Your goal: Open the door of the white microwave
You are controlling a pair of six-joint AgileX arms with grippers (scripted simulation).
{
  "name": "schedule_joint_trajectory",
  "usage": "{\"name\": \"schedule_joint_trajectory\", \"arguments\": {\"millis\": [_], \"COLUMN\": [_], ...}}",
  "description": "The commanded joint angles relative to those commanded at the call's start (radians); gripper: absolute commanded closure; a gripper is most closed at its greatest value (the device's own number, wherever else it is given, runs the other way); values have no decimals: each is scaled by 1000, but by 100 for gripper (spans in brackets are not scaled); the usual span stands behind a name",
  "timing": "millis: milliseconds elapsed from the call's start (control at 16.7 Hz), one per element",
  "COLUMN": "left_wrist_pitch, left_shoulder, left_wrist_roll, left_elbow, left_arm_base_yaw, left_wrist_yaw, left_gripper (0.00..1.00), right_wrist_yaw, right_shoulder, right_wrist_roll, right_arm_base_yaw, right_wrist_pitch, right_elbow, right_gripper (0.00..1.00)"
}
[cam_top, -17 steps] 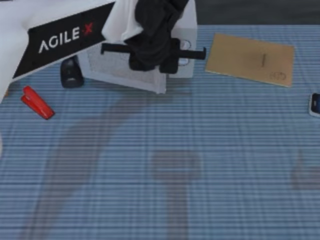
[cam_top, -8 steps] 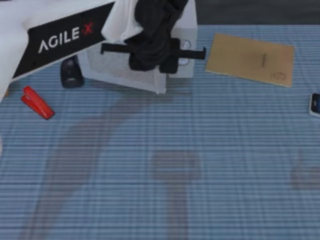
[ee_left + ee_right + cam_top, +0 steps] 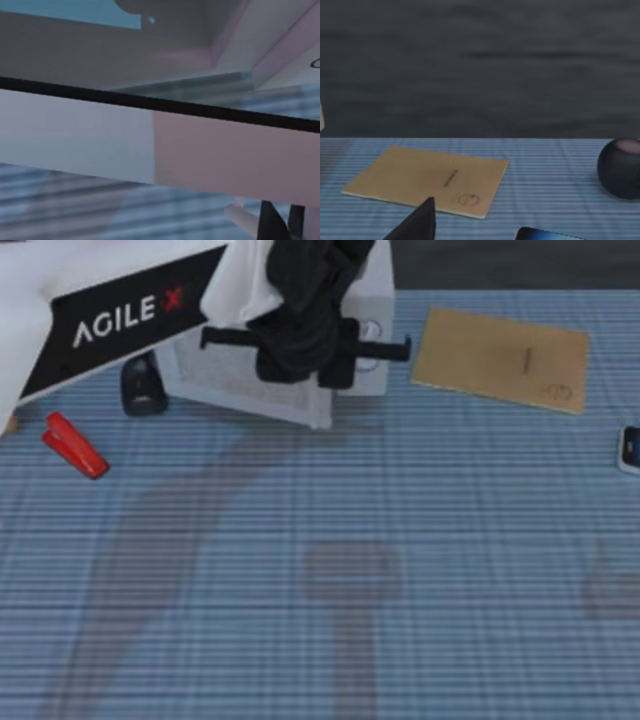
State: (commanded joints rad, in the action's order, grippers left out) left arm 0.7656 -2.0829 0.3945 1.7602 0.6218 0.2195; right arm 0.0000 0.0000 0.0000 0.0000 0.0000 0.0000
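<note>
- Door (image 3: 245,380) of the white microwave (image 3: 375,300), at the table's far left-centre, stands swung partly out, its free edge angled toward the table's near side.
- Left gripper (image 3: 300,350) sits directly over that door's upper edge; whether its fingers are spread or closed cannot be told.
- Right arm is out of the top view; only a dark finger tip (image 3: 417,222) shows, near a tan notebook (image 3: 500,358), well apart from the door.

A table (image 3: 420,570) covered in a blue-grey cloth with fine horizontal stripes filled nearly the whole overhead view. Soft, elongated shadows lay across its near half — light fell from above. Beyond the far edge stood a dark grey wall (image 3: 480,65) — plain, faintly mottled, without windows.
</note>
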Motion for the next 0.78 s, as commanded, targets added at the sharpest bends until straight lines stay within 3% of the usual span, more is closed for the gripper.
{"name": "schedule_joint_trajectory", "arguments": {"millis": [360,780], "left_wrist_pitch": [-58,-59], "left_shoulder": [81,83], "left_wrist_roll": [-94,-96], "left_elbow": [-117,-119], "left_arm_base_yaw": [-19,-19], "left_wrist_yaw": [-47,-48], "left_gripper": [100,100], "right_wrist_yaw": [0,0], "right_shoulder": [0,0], "right_wrist_roll": [0,0], "right_arm_base_yaw": [0,0], "right_wrist_pitch": [0,0], "right_elbow": [0,0], "right_gripper": [0,0]}}
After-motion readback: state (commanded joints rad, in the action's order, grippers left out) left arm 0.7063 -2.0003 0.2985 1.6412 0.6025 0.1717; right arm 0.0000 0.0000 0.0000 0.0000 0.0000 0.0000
